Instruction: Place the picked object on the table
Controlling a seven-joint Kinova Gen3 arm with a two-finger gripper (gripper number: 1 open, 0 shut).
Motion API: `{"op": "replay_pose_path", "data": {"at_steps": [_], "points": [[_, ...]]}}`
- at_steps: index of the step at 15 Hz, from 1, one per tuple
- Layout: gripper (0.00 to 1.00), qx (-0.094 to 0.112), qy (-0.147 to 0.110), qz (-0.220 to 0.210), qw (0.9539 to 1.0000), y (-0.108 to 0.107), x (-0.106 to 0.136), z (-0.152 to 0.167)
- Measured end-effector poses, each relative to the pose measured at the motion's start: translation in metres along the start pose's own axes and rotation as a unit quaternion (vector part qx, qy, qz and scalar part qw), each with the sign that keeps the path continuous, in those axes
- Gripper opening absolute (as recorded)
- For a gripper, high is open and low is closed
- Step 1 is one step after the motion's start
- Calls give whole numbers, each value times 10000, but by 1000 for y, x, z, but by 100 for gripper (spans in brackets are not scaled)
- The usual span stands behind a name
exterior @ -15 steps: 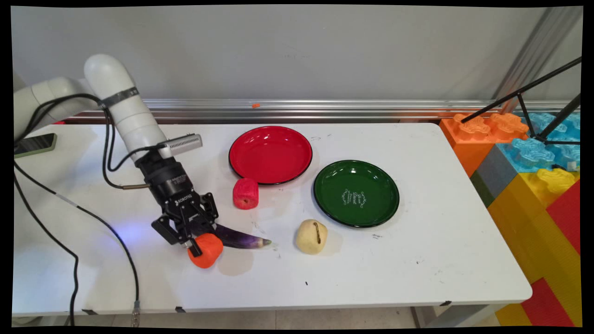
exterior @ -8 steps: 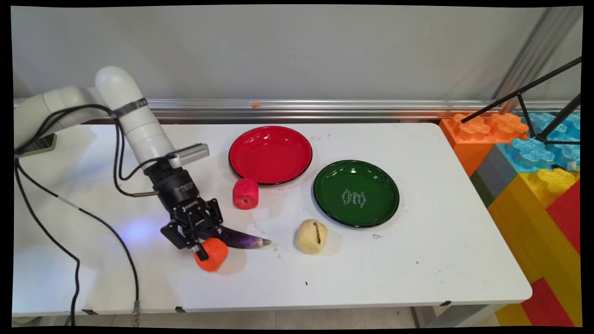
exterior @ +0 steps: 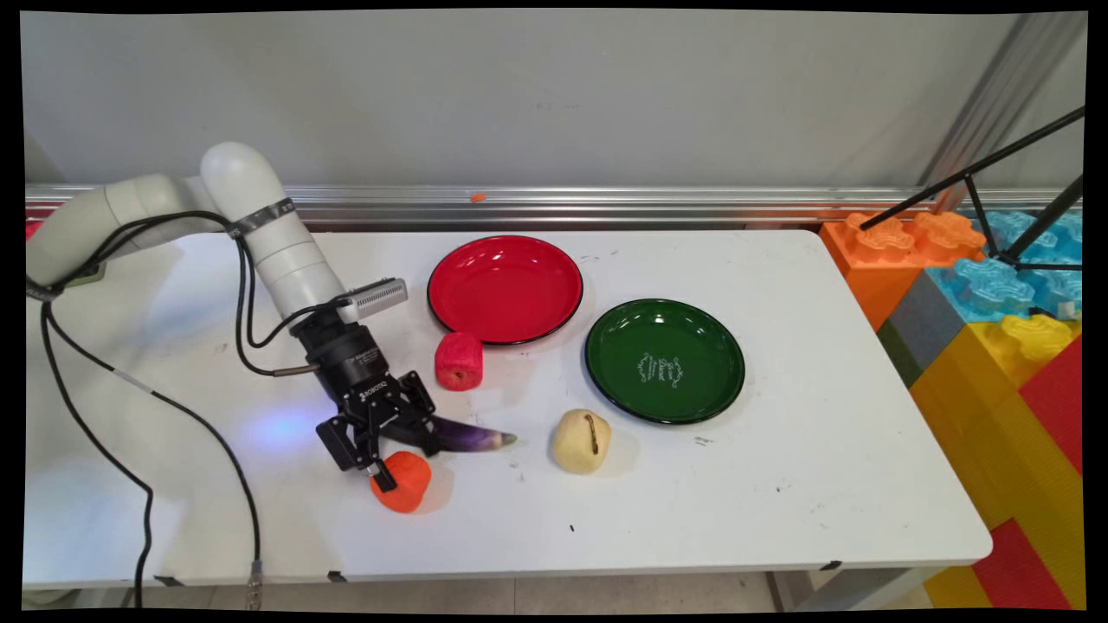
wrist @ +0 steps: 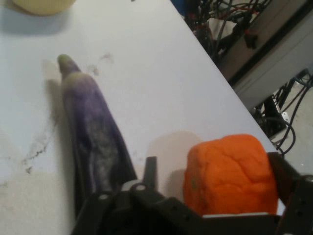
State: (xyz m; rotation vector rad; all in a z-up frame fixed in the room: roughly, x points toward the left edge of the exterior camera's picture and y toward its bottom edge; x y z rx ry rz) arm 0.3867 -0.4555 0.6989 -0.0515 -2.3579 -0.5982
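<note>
- The black cables (exterior: 138,394) are hanging from the arm and trailing across the table's (exterior: 779,502) left part, down to its near edge.
- The gripper (exterior: 402,460) (wrist: 217,171) is reaching down, tilted, over the near-left part of the table; its fingers are standing open; the left finger (wrist: 149,169) is standing apart from the orange piece (exterior: 403,481) (wrist: 227,174), with a strip of bare table showing between them, and the right finger is lying against, or just beside, the piece's other side.
- The orange piece is sitting between the fingers, on or just above the table; whether it is fully resting on the surface cannot be told.
- The purple eggplant (exterior: 472,437) (wrist: 93,132) is lying flat just beside the orange piece; its thick end is running under the gripper's linkage and its pale tip is pointing toward the table's right edge.
- The red piece (exterior: 458,361) is sitting behind the eggplant, touching or just beside the near rim of the red plate (exterior: 505,290).
- The pale yellow piece (exterior: 581,441) (wrist: 44,5) is sitting near the eggplant's tip, just beside the green plate (exterior: 692,346).
- Both plates are carrying nothing.
- The large coloured blocks (exterior: 995,346) are standing against the table's right edge, with black tripod legs (exterior: 995,160) rising above them.
</note>
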Motion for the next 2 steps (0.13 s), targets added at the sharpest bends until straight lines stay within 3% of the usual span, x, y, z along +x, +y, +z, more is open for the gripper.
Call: {"op": "replay_pose_path", "data": {"at_steps": [2], "points": [[100, 35, 15, -6, 10000, -2, -1, 1]]}}
